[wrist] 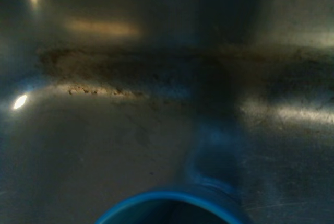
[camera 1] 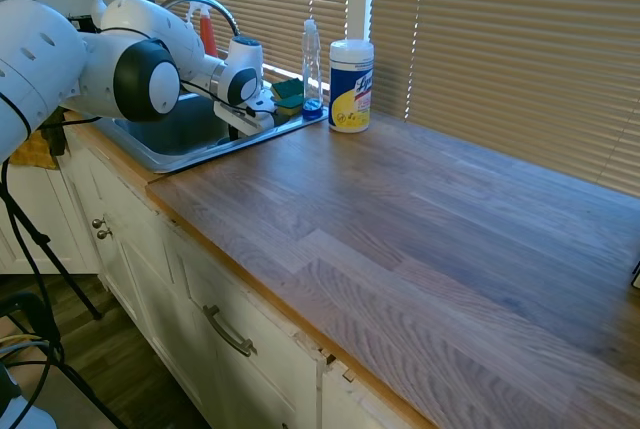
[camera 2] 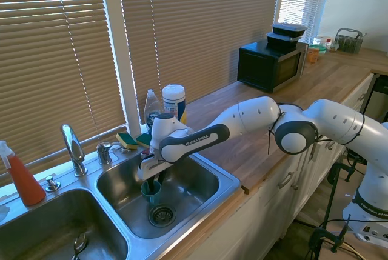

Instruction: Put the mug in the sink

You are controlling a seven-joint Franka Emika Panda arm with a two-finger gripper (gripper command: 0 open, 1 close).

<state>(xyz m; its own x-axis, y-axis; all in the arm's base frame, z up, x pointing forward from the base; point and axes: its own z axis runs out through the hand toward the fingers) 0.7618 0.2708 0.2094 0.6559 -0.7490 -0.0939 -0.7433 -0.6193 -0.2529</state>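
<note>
Gripper (camera 2: 153, 182) partly open at the teal mug (camera 2: 151, 192), fingers apart at its rim; mug is upright, mouth up, low inside the right basin of the sink (camera 2: 227, 179), lower centre of the second exterior frame. I judge the fingers have let go of the rim. I can't tell whether the mug's base touches the floor. Drain (camera 2: 162, 215) lies just beside and below it. Basin walls stand clear all round. Faucet (camera 2: 73, 146) sits to the left, well apart. Wrist view shows only the blue rim (wrist: 172, 203) over bare steel. Wipes canister (camera 1: 351, 86) and clear bottle (camera 1: 312, 67) stay up on the counter (camera 1: 420, 239), out of my path.
</note>
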